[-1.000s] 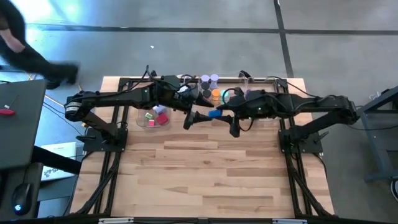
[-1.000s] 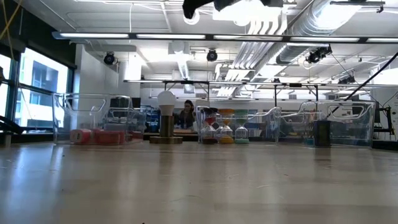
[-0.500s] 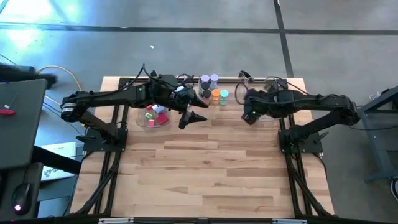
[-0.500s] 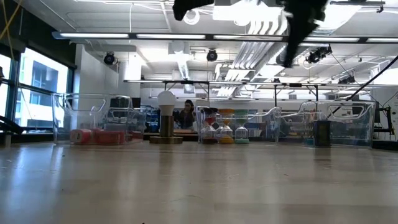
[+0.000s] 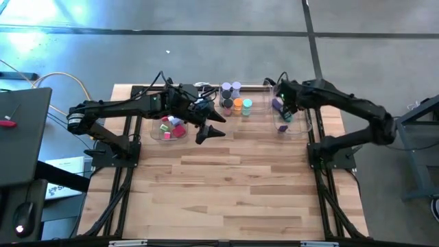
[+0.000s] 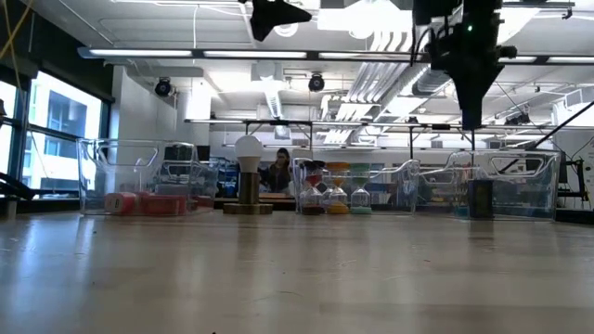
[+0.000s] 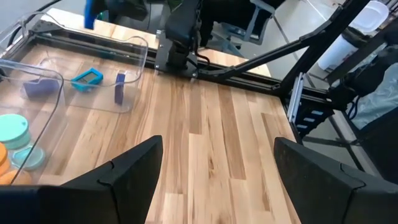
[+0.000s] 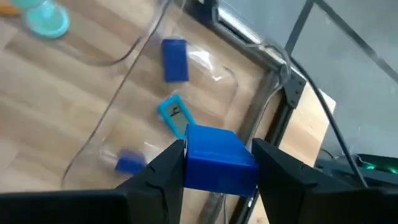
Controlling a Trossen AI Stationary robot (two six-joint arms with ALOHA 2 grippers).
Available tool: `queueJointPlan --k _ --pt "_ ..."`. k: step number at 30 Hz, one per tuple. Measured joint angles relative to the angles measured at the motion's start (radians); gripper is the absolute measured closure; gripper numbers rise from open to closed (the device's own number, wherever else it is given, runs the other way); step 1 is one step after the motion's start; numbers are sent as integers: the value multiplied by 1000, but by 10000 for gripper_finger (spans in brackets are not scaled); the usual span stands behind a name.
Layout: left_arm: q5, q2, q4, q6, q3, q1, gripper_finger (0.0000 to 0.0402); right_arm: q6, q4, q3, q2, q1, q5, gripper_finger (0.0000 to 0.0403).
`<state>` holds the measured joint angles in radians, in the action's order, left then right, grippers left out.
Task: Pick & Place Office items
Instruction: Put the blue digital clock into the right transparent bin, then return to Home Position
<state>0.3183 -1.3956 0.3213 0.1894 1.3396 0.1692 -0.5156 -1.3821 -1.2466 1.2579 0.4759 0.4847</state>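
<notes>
Pale wood-plank table in a bright workshop. Right gripper clamps a blue block over a clear tray; left gripper spread wide, empty.

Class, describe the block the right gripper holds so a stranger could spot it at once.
Find the clear tray at the table's far right corner. The right gripper hangs above it, shut on a blue block. Unlike the blue pieces lying in the tray, this one is up in the air between two dark fingers.

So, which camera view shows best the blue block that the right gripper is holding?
The right wrist view: the blue block fills the space between the right gripper fingers, above the clear tray. In the high and low views the arm hides it; the left wrist view shows only a blue sliver.
</notes>
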Motion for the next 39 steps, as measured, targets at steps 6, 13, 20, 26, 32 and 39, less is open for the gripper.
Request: queueJointPlan --k 6,13,20,26,32,39 --pt "6 0 16 27 0 -4 101 151 229 102 1 179 -142 250" --pt "37 0 39 51 0 -4 101 237 421 259 23 319 -180 253" --pt "44 0 50 53 0 -2 101 295 566 360 71 409 -205 248" --pt "42 0 50 56 0 14 101 330 622 371 144 459 -250 240" --pt "42 -1 59 51 0 14 101 329 658 371 211 477 -285 200" --pt "34 -1 67 51 0 14 101 336 693 371 209 475 -282 172"
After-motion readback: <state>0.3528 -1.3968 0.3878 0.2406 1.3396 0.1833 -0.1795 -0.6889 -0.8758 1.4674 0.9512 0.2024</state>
